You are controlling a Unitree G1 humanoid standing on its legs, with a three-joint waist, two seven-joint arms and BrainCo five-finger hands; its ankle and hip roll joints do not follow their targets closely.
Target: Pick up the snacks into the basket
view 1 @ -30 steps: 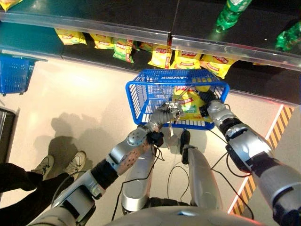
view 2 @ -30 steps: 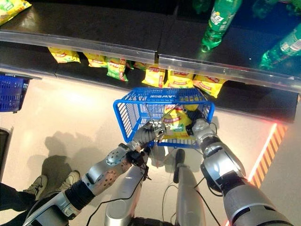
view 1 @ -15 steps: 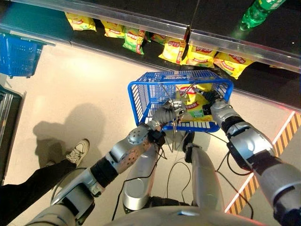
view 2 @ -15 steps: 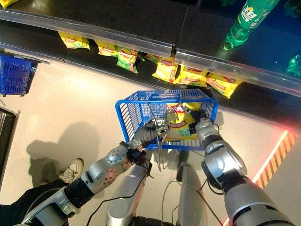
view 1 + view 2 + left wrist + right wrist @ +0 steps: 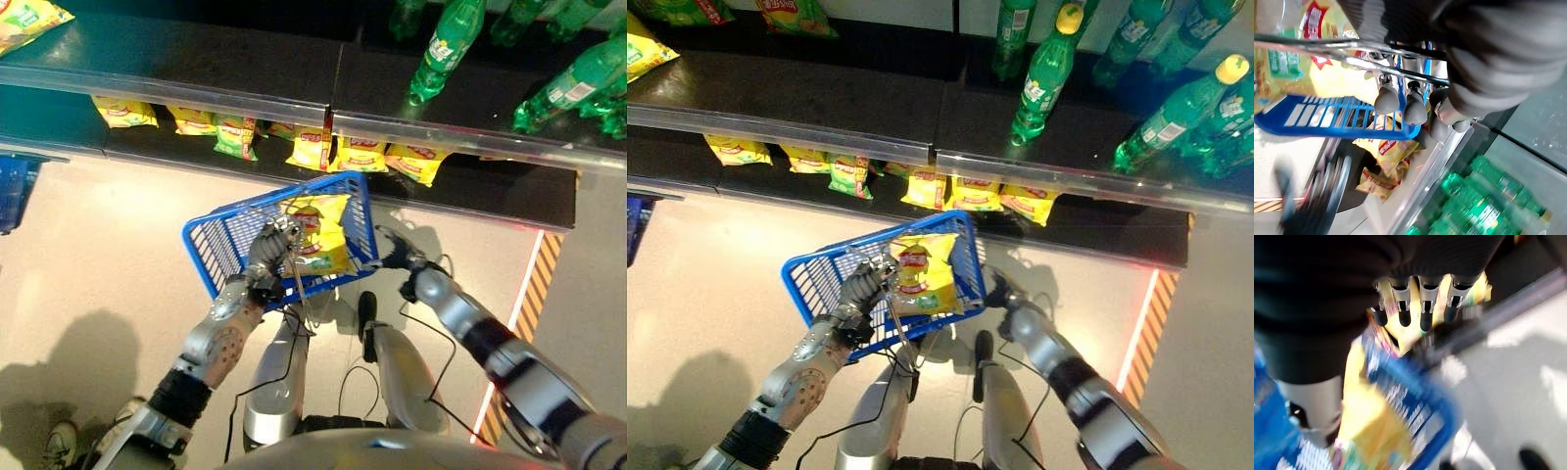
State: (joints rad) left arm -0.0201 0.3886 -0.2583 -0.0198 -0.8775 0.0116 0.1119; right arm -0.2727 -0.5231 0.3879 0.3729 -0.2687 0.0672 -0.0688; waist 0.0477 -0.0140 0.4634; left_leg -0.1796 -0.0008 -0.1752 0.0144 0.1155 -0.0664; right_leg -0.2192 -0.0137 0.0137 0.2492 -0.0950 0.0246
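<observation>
Flanking pale floor, perhaps shop shelving

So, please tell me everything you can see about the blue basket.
The blue basket looks like plastic, with slatted open walls and thin metal wire handles. It is held above the pale floor in front of the low shelf, tilted, one corner raised toward the shelf. A yellow snack bag lies inside against its right wall. The left robot hand is curled round the wire handle above the middle of the basket. The right robot hand is just outside the right wall, with fingers spread open; it is clear of the basket.
</observation>
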